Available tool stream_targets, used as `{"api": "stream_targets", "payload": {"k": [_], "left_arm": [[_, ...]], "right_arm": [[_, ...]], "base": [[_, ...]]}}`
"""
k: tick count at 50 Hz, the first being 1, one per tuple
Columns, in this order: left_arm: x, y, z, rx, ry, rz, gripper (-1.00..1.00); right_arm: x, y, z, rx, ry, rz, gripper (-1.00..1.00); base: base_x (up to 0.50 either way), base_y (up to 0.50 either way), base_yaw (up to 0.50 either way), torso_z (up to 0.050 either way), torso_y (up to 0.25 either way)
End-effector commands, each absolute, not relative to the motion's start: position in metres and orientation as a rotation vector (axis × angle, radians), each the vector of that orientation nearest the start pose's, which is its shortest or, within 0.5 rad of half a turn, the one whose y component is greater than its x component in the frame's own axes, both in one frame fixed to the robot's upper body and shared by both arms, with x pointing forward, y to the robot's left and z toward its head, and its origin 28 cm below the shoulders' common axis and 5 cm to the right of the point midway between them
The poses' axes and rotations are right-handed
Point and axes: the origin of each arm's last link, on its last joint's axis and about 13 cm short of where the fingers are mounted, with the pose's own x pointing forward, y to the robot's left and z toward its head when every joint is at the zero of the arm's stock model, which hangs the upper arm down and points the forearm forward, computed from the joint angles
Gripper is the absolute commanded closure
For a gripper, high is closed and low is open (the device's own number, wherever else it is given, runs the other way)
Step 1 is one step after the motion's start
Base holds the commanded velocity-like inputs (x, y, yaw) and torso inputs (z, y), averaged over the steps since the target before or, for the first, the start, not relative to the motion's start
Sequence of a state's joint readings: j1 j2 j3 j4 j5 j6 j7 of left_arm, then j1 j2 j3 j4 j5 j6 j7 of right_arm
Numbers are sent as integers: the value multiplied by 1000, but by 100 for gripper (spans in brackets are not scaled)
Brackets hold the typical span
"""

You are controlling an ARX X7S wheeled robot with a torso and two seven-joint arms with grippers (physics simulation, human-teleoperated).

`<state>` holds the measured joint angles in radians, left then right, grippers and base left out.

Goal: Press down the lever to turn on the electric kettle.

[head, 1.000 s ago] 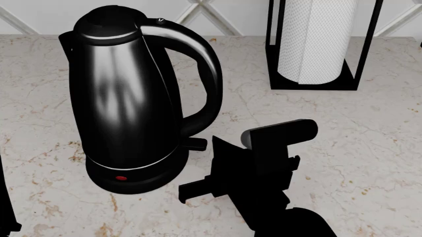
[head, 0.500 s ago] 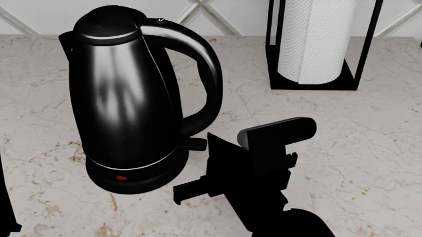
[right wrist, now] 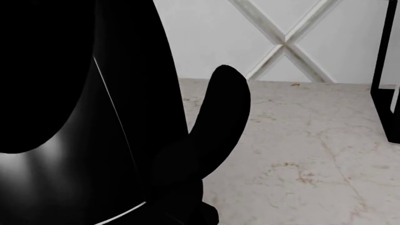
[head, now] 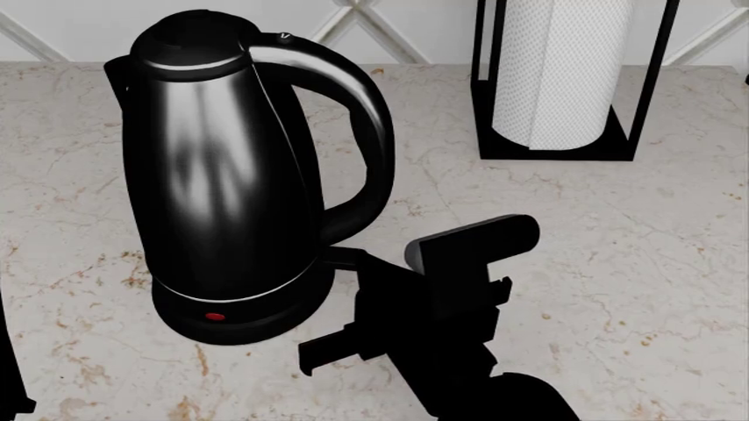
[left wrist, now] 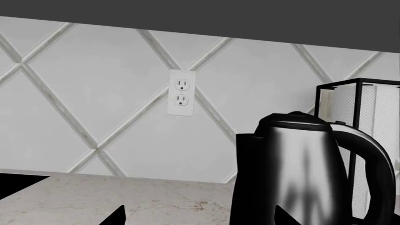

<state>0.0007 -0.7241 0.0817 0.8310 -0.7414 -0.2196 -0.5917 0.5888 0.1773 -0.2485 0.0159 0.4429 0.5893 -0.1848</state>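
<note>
The electric kettle (head: 223,167) is tall, glossy and black, standing on its round base on the marble counter, with its loop handle (head: 368,132) on the right. The lever (head: 337,255) is a short black tab at the foot of the handle, partly covered by my right gripper (head: 365,267), whose tip reaches it from the right. All is black there, so its jaws cannot be made out. The right wrist view shows the kettle's body (right wrist: 75,140) and handle (right wrist: 218,117) very close. My left gripper (left wrist: 200,221) is open and empty, left of the kettle (left wrist: 293,178).
A white paper-towel roll in a black frame (head: 562,79) stands at the back right. A tiled wall with a white outlet (left wrist: 181,93) runs behind the counter (head: 609,246). My left arm (head: 10,377) shows at the head view's left edge.
My right gripper has moved left and slightly down, closing in on the lever at the foot of the kettle's handle. The kettle and the left arm have not moved.
</note>
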Motion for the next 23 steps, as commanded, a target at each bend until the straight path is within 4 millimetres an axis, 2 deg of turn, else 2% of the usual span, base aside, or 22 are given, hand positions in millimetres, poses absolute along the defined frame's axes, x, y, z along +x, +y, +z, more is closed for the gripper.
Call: {"api": "stream_targets", "payload": {"k": [1, 8, 23], "left_arm": [[166, 248, 174, -86, -337, -24, -100], [166, 249, 173, -90, -335, -22, -100], [164, 252, 174, -97, -339, -16, -100]], "right_arm": [[325, -76, 116, 69, 119, 505, 100], [334, -70, 118, 62, 124, 500, 100], [336, -71, 83, 29, 243, 484, 100]], "base": [[13, 5, 10, 0, 0], [17, 7, 15, 0, 0], [21, 11, 24, 0, 0]]}}
